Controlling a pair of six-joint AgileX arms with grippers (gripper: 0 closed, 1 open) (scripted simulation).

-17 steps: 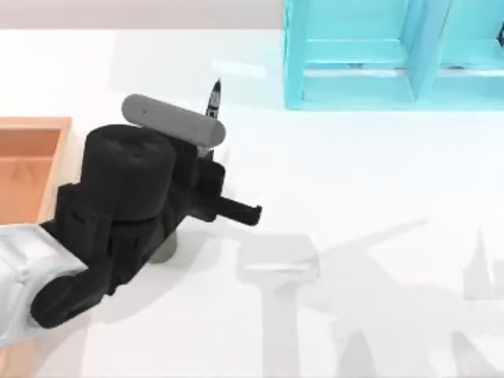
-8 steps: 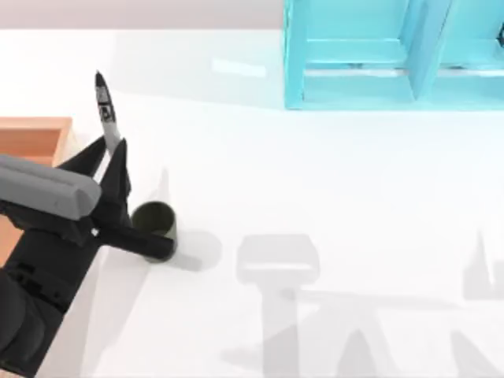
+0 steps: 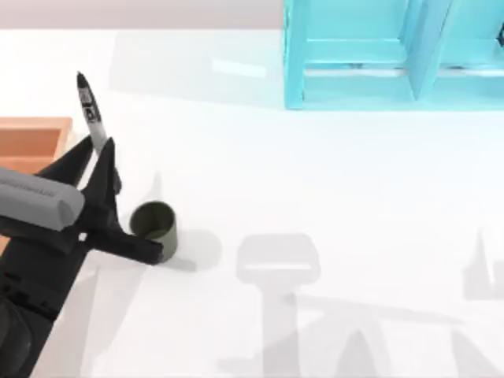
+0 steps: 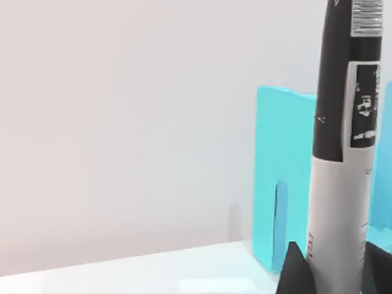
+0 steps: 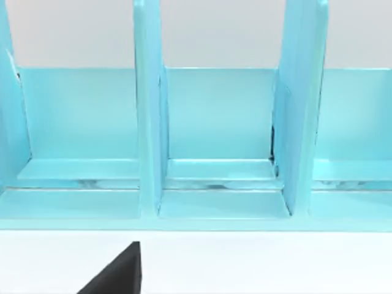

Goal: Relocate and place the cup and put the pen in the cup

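Observation:
The dark olive-green cup point(image 3: 153, 221) stands upright on the white table, left of centre. My left gripper point(image 3: 93, 169) is just left of the cup and is shut on the pen point(image 3: 89, 110), whose black-capped end sticks out beyond the fingers toward the table's back. In the left wrist view the pen point(image 4: 342, 159) rises between the two dark fingertips point(image 4: 295, 269), black upper part above a pale grey barrel with print. One black fingertip point(image 5: 116, 274) of my right gripper shows in the right wrist view, facing the shelf.
A turquoise shelf rack point(image 3: 394, 55) with several compartments stands at the table's back right; the right wrist view looks into the rack point(image 5: 214, 141). An orange wooden tray point(image 3: 31, 146) sits at the left edge, behind my left arm.
My left arm has swung from over the cup to the left, uncovering it. The held pen moved left with the gripper and now points toward the back left.

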